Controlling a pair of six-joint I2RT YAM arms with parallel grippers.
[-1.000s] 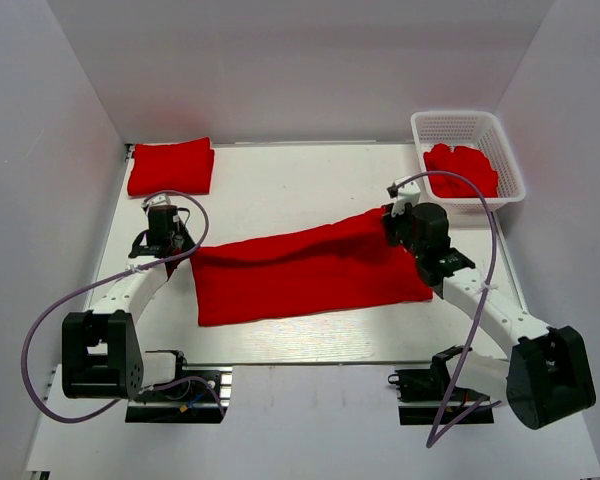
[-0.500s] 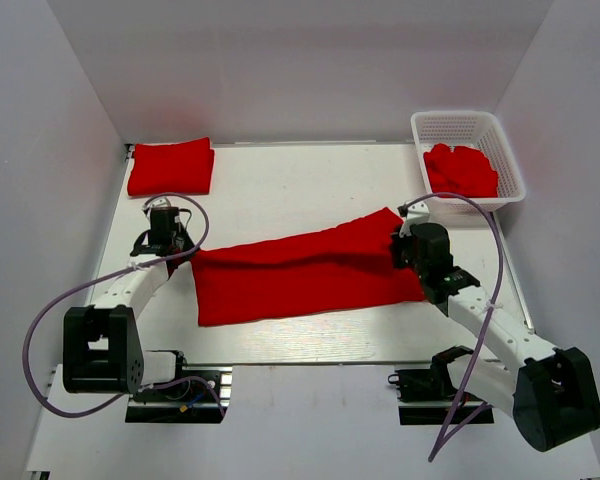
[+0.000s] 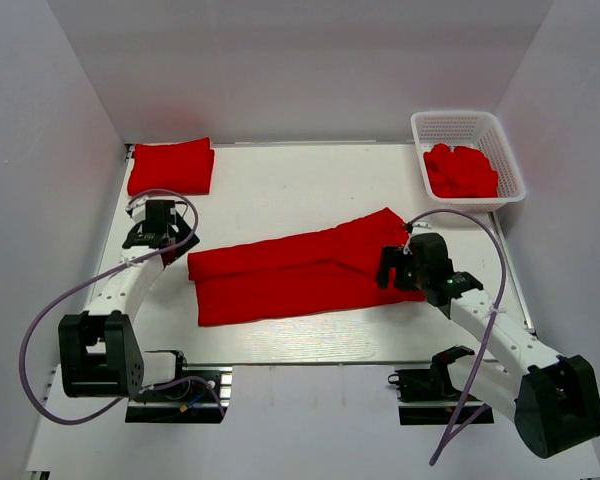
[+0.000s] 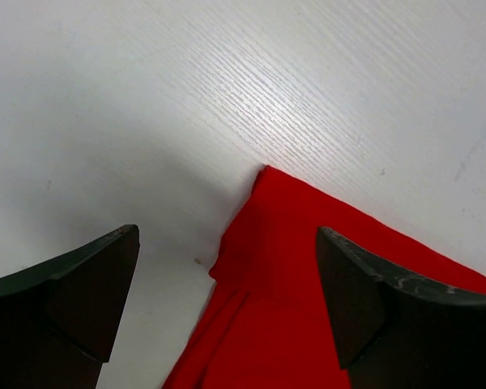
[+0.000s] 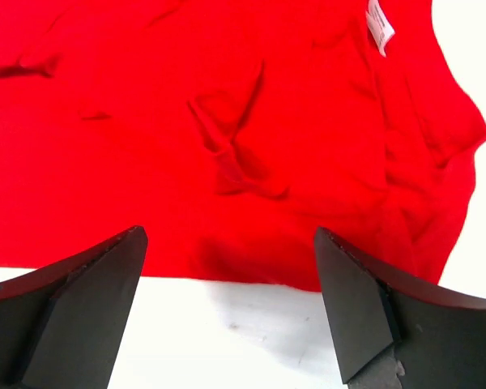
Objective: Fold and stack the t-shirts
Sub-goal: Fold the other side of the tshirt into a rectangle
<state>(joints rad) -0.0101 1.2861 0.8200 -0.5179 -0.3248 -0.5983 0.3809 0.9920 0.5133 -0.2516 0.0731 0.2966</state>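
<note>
A red t-shirt (image 3: 300, 275) lies folded lengthwise in a long strip across the middle of the table (image 3: 280, 190). Its left corner (image 4: 308, 308) shows between the jaws of my left gripper (image 3: 162, 238), which stands open just left of that end, holding nothing (image 4: 227, 235). My right gripper (image 3: 395, 272) hovers open over the strip's right end; the cloth's near edge (image 5: 227, 121) and bare table lie between its fingers (image 5: 228, 243). A folded red t-shirt (image 3: 170, 167) rests at the back left. More crumpled red t-shirts (image 3: 460, 170) fill the basket.
The white lattice basket (image 3: 458, 122) stands at the back right corner. White walls close in the table on three sides. A white label (image 5: 379, 24) shows on the cloth near the right end. Purple cables loop off both arms.
Both grippers have opened and let go of the t-shirt's ends. The cloth has settled flat. The right gripper has come nearer and lower; the left has drawn back to the left.
</note>
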